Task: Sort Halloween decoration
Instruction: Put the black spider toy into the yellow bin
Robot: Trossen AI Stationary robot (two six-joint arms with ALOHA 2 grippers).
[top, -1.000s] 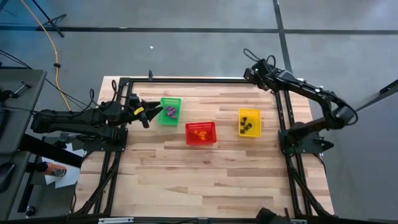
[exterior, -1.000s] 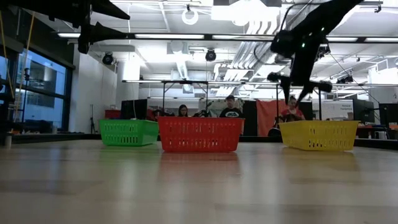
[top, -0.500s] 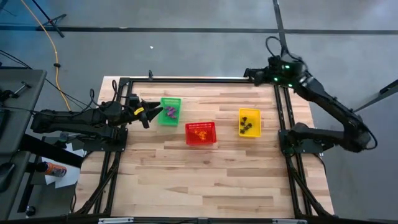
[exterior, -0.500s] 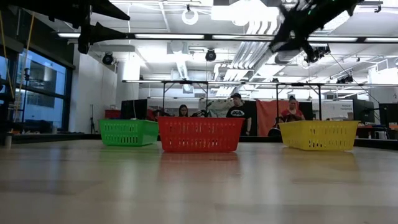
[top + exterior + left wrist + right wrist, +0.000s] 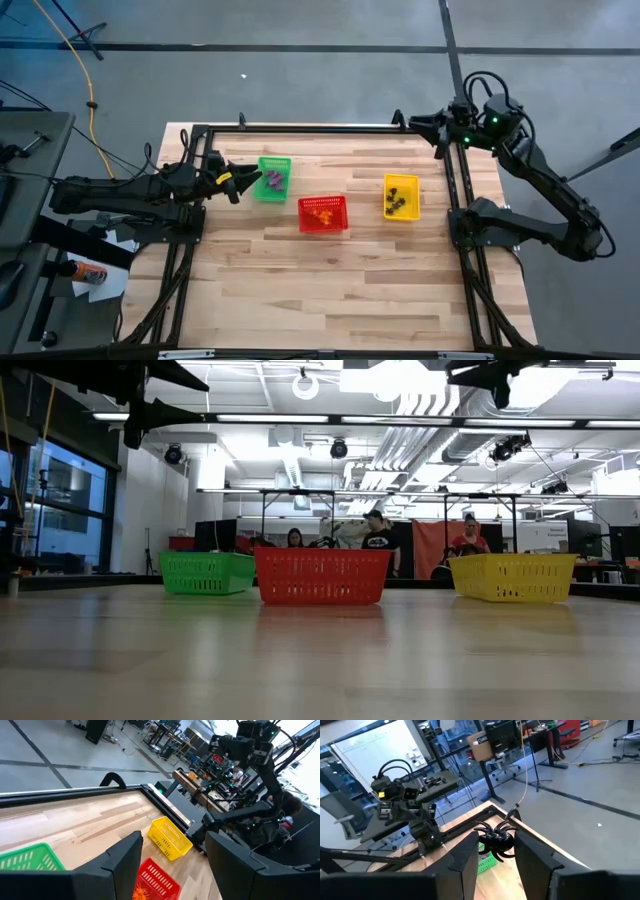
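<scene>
My right gripper [image 5: 408,121] is shut on a black spider trinket [image 5: 495,840], high over the table's far right corner; it also shows at the top of the low view [image 5: 468,372]. My left gripper [image 5: 247,181] is open and empty, held in the air beside the green basket [image 5: 273,178], which holds purple trinkets [image 5: 275,180]. The red basket [image 5: 323,213] holds orange trinkets [image 5: 322,211]. The yellow basket [image 5: 400,196] holds black trinkets [image 5: 399,200]. All three baskets stand on their bottoms on the table. My right gripper pinches the spider's round body [image 5: 499,838] between its two fingers [image 5: 468,855]. The fingers lie about level, pointing toward the table's left. The spider is lifted clear of the table, and its thin legs stick out past the fingers.
A dark metal frame [image 5: 300,128] runs around the wooden table [image 5: 330,290]. The near half of the table is bare wood. People [image 5: 378,540] stand and sit in the room beyond the far edge.
My right gripper has risen from low over the table's far edge, beyond the yellow basket, to high over the far right corner. It has tipped from pointing down to about level, and its arm has swung out toward the table's right.
</scene>
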